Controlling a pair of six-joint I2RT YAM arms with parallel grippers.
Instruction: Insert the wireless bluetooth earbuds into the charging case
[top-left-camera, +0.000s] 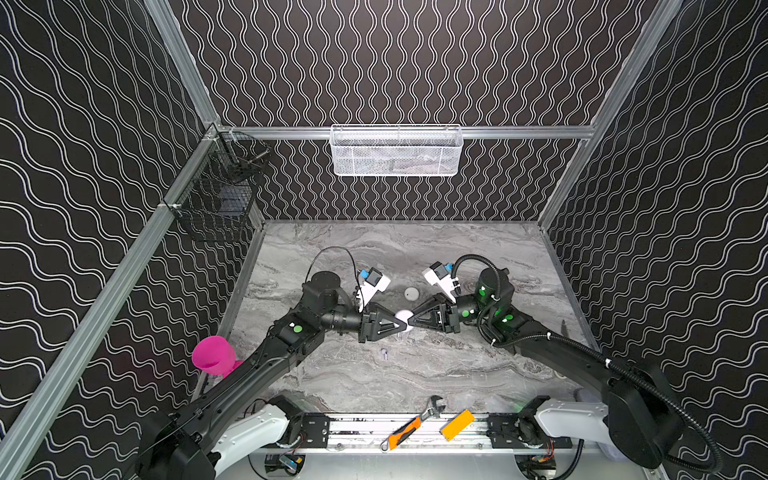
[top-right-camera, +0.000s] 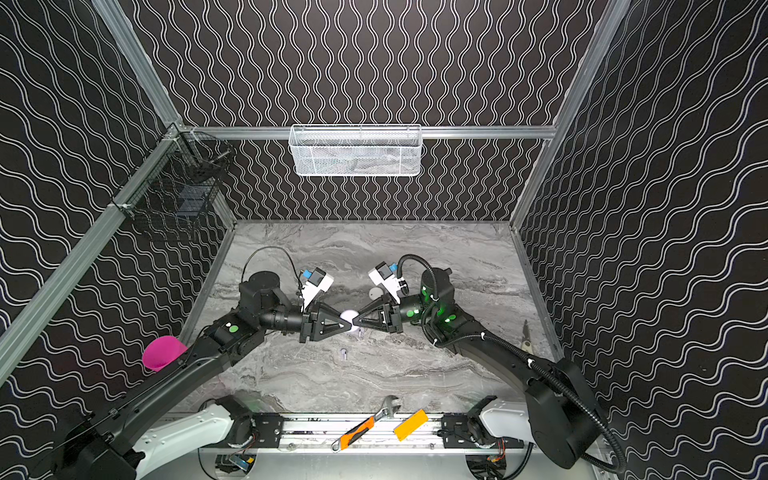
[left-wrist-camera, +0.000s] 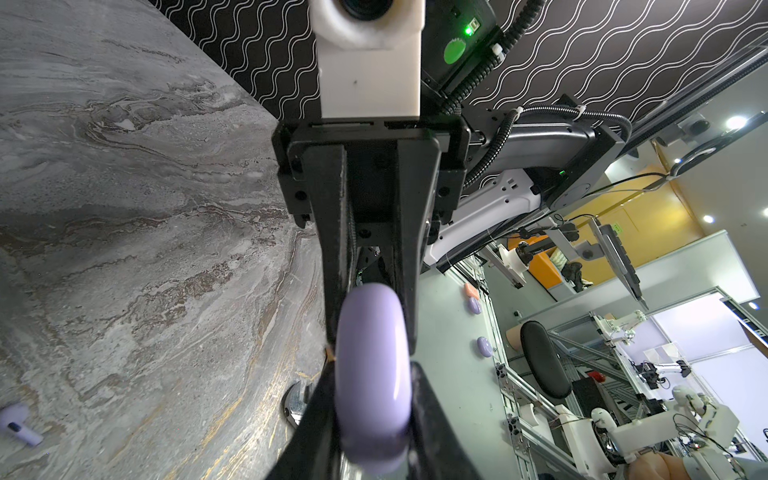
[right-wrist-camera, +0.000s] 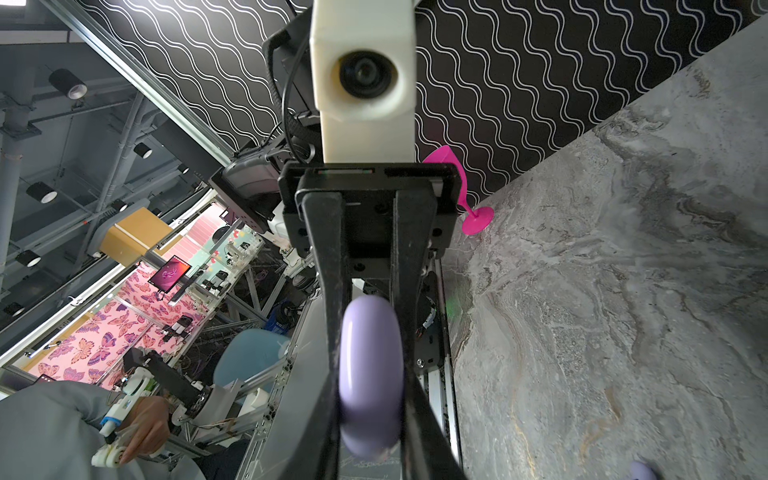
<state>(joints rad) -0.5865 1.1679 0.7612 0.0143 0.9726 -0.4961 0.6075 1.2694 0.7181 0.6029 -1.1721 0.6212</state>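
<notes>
Between wavy-patterned walls (top-left-camera: 83, 166), a marbled tabletop (top-left-camera: 415, 382) bears an earbud (top-left-camera: 383, 353).

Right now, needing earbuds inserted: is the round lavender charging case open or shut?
Shut: the lavender case, pinched between left gripper and right gripper, shows no lifted lid.

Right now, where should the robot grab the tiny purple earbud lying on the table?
Probably by its rounded head, straight down from above. The lavender earbud lies flat on the marble table with open space around it, and a head grip leaves the stem free. The left end effector and right end effector both clamp the lavender case, so one must let go first.
</notes>
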